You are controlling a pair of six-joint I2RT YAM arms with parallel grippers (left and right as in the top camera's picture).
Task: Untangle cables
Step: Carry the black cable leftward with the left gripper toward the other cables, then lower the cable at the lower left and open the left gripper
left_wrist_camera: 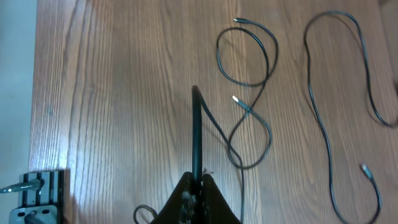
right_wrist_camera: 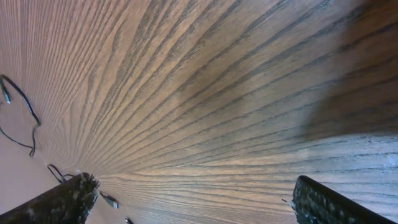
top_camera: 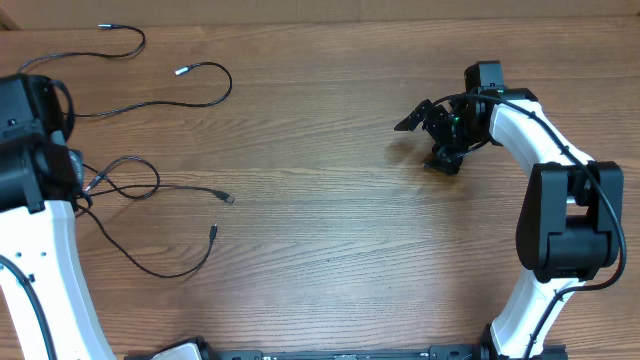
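While overhead hides left gripper (left_wrist_camera: 196,182), wrist view shows it clamping cables (left_wrist_camera: 196,130); right gripper (right_wrist_camera: 194,186) wide open.

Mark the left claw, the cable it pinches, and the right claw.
left claw (left_wrist_camera: 198,179): left wrist view, where the shut fingertips meet.
cable (left_wrist_camera: 197,127): left wrist view, straight strand above the claw.
right claw (right_wrist_camera: 194,186): right wrist view, midway between open fingertips.

left end effector (left_wrist_camera: 198,185): pinched closed | right end effector (right_wrist_camera: 196,200): jaws wide apart
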